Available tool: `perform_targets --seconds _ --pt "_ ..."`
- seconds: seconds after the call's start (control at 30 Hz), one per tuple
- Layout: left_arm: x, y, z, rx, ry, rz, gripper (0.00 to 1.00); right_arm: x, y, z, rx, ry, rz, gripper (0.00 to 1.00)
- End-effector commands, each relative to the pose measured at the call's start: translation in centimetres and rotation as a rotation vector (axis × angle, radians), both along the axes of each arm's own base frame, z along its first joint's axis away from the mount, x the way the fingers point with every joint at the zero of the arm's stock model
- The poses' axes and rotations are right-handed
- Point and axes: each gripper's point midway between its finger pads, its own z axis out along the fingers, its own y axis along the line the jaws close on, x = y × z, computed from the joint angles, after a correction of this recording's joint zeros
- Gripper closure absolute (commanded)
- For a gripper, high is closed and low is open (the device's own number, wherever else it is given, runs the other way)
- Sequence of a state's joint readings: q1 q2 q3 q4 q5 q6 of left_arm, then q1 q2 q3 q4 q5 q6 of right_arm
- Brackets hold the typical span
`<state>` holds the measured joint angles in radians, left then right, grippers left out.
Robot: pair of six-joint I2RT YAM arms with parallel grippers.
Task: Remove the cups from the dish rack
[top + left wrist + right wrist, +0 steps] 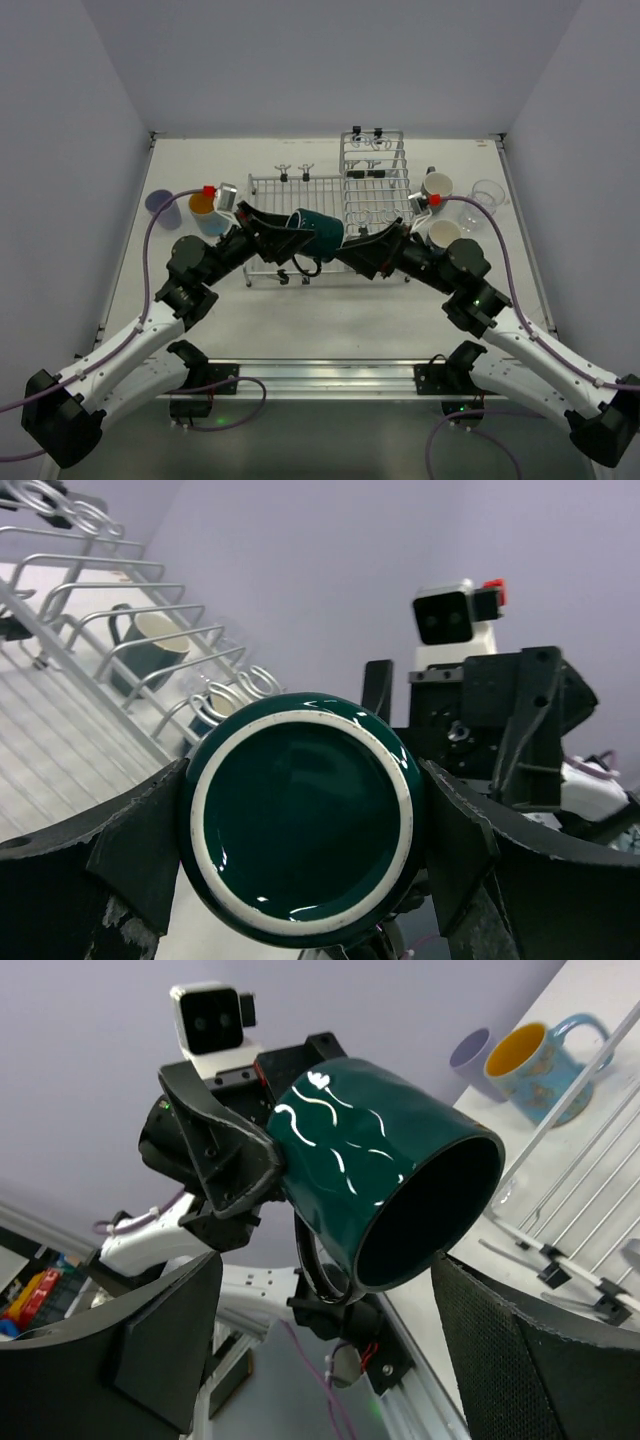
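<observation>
My left gripper (292, 236) is shut on a dark green mug (322, 232) and holds it on its side in front of the dish rack (300, 186), mouth towards my right gripper (352, 250). In the left wrist view the mug's base (300, 820) fills the space between my fingers (120, 850). In the right wrist view the mug (380, 1175) hangs above and between my open right fingers (545, 1360), handle down, not touching them. Two grey-green mugs (437, 185) (443, 233) and clear glasses (488, 192) stand right of the rack.
A lavender tumbler (158, 202) and a blue mug with an orange inside (205, 212) stand on the table left of the rack, also in the right wrist view (545, 1060). The rack's raised tined section (372, 165) stands at the back right.
</observation>
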<state>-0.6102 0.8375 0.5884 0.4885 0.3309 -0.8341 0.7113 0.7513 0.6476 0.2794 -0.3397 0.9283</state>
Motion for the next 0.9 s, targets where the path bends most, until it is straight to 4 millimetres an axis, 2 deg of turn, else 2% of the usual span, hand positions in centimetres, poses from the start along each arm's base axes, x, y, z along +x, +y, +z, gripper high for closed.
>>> perform_targets --seconds 0.0,0.17,0.2,0.33,0.37,0.47,0.5,0.53,0.57,0.63,0.67,0.73,0.77,0.8,0.87 --pt "-3.4 0.6 6.7 -0.207 -0.176 -0.107 0.89 -0.4 1.3 3.2 0.085 -0.06 0.009 0.14" --pt "-3.9 0.7 6.7 -0.231 -0.17 -0.128 0.91 -1.0 3.1 3.6 0.117 -0.072 0.059 0.2" --pt "-4.1 0.7 6.7 -0.239 -0.166 -0.137 0.91 -1.1 3.2 3.8 0.125 -0.077 0.062 0.26" --pt "-4.4 0.6 6.6 -0.247 -0.162 -0.154 0.91 -1.5 4.0 5.0 0.169 -0.105 0.101 0.36" --pt "-4.5 0.6 6.5 -0.247 -0.16 -0.154 0.9 -1.7 4.1 5.9 0.195 -0.129 0.113 0.36" --pt "-4.4 0.7 6.3 -0.243 -0.158 -0.146 0.87 -1.7 4.8 6.0 0.216 -0.132 0.143 0.39" --pt "-4.4 0.7 6.2 -0.241 -0.154 -0.144 0.86 -1.5 5.2 5.8 0.218 -0.118 0.146 0.42" --pt "-4.5 0.7 6.2 -0.241 -0.153 -0.149 0.85 -1.5 5.3 5.7 0.225 -0.114 0.15 0.54" --pt "-4.5 0.7 6.2 -0.24 -0.152 -0.149 0.82 -1.6 5.4 6.0 0.24 -0.118 0.157 0.6" --pt "-4.5 0.8 6.3 -0.24 -0.153 -0.146 0.7 -1.6 5.6 5.7 0.245 -0.108 0.17 0.76" --pt "-4.5 0.8 6.4 -0.237 -0.156 -0.142 0.43 -1.7 5.5 5.9 0.252 -0.115 0.172 0.8" --pt "-4.0 0.9 6.0 -0.197 -0.149 -0.111 0.18 -2.0 4.7 6.1 0.266 -0.127 0.152 0.95" --pt "-4.0 1.0 6.6 -0.187 -0.162 -0.098 0.04 -1.9 4.4 5.9 0.255 -0.121 0.137 1.0" --pt "-3.8 1.2 6.3 -0.148 -0.164 -0.074 0.0 -1.6 4.0 5.8 0.239 -0.136 0.096 1.0" --pt "-3.6 1.8 7.1 -0.133 -0.185 -0.031 0.0 -1.7 2.8 5.7 0.187 -0.134 0.049 1.0"
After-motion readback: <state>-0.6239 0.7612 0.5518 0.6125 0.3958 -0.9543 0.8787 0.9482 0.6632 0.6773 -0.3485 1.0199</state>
